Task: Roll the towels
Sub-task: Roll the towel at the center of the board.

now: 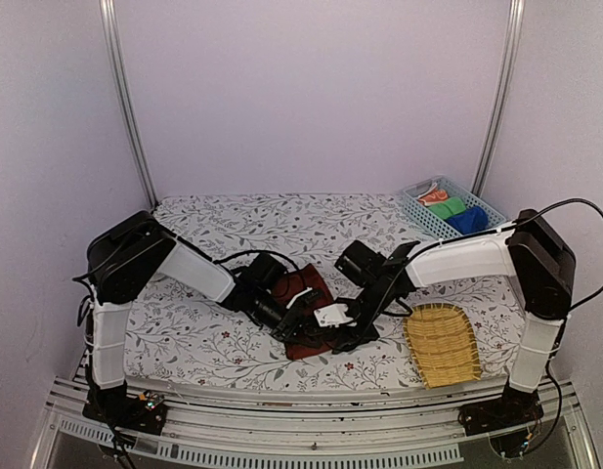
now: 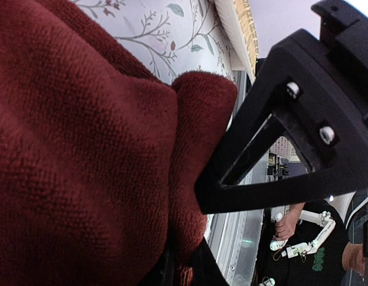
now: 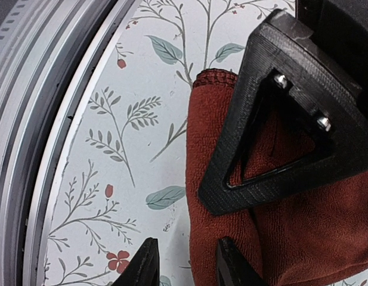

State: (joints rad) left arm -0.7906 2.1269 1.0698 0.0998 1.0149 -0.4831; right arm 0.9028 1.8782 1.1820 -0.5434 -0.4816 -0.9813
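The left arm [image 1: 189, 266] stretches low across the table [image 1: 213, 225], its fingers [image 2: 273, 137] pinching a fold of the red towel [image 1: 306, 344] at mid-table. The right arm [image 1: 457, 259] reaches leftwards, and its fingers [image 3: 279, 119] are part open over the towel's hemmed edge. They do not grip it.

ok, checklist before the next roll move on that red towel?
1. Left gripper shut on the red towel: ok.
2. Right gripper at the towel's edge: ok.
3. Right pinch closed: not ok, part open.
4. Towel rolled: not ok, only bunched.
5. Towel fully on the table: ok.
6. Wicker tray clear of both arms: ok.
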